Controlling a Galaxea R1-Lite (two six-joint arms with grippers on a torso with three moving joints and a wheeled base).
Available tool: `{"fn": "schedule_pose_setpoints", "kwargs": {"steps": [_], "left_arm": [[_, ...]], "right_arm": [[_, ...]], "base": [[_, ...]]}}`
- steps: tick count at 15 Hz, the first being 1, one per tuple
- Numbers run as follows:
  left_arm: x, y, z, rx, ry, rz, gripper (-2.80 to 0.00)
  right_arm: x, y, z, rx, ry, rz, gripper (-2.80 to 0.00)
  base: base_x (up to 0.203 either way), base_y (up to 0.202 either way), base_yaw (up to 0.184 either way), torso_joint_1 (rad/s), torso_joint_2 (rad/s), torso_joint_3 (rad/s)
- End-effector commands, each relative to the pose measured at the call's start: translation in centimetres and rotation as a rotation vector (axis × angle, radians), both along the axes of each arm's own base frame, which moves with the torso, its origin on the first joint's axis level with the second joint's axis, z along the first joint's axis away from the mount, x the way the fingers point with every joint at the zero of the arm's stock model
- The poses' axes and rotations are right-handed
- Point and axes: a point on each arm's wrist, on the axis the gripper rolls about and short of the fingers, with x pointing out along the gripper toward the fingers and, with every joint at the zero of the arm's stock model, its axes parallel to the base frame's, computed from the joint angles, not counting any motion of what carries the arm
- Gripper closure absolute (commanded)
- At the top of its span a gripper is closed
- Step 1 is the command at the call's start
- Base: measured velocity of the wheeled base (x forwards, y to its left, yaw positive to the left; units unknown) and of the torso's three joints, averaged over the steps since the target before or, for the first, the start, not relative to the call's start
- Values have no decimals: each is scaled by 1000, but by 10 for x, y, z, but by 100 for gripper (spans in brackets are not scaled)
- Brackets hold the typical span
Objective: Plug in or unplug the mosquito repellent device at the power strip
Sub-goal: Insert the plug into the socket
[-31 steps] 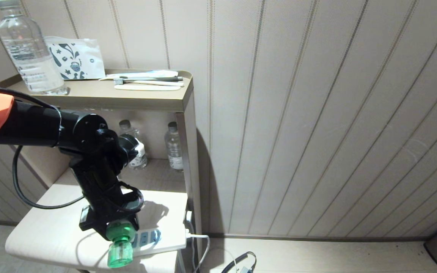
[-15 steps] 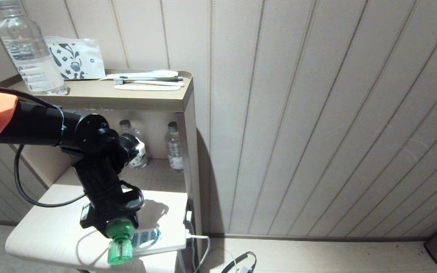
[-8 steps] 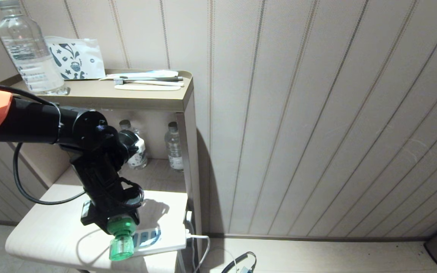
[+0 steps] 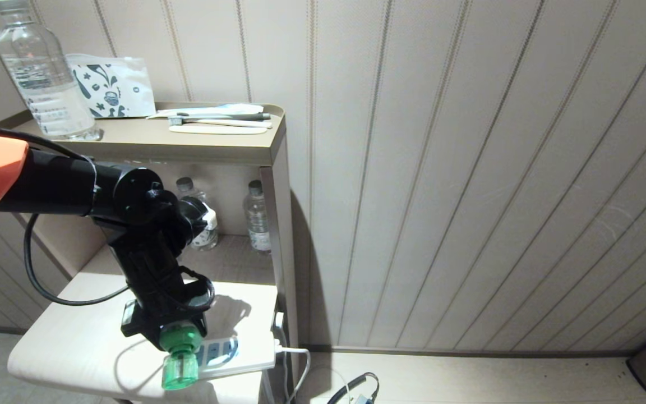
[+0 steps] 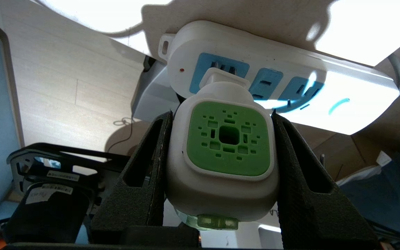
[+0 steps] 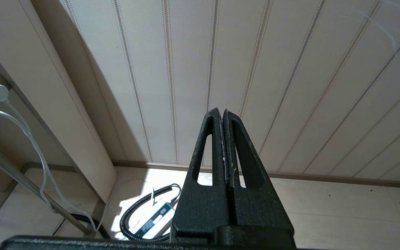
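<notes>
My left gripper [image 5: 221,117] is shut on the mosquito repellent device [image 5: 226,139], one black finger on each side of its white head with the green centre. The device's plug end sits against the outermost blue socket of the power strip [image 5: 342,100], and its prongs are hidden. In the head view the left gripper [image 4: 180,335] points down over the power strip [image 4: 247,354] on a low table, and the device's green bottle [image 4: 179,371] sticks out toward me. My right gripper [image 6: 221,111] is shut and empty, parked facing the panelled wall.
The strip lies at the right end of a low white table [image 4: 59,348], and its cord [image 4: 296,359] drops to the floor. A shelf unit [image 4: 211,147] behind holds water bottles [image 4: 48,78] and toothbrushes [image 4: 216,120]. A power adapter [image 6: 151,217] lies on the floor.
The left gripper with the device has only wobbled slightly over the strip's end socket. Its grip is unchanged, and the right arm has not moved.
</notes>
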Motion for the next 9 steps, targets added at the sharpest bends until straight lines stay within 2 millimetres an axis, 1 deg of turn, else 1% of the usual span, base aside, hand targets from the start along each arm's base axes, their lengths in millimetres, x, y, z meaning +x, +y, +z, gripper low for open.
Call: {"fn": "schedule_pose_setpoints", "kwargs": {"steps": [1,9], "left_arm": [[0,0,-1,4,9,3,0],[-1,0,-4,5,20,3,0]], "right_arm": [[0,0,0,0,0,0,0],[0,0,0,0,0,0,0]], "base": [[0,0,0,0,0,0],[0,0,0,0,0,0]]}}
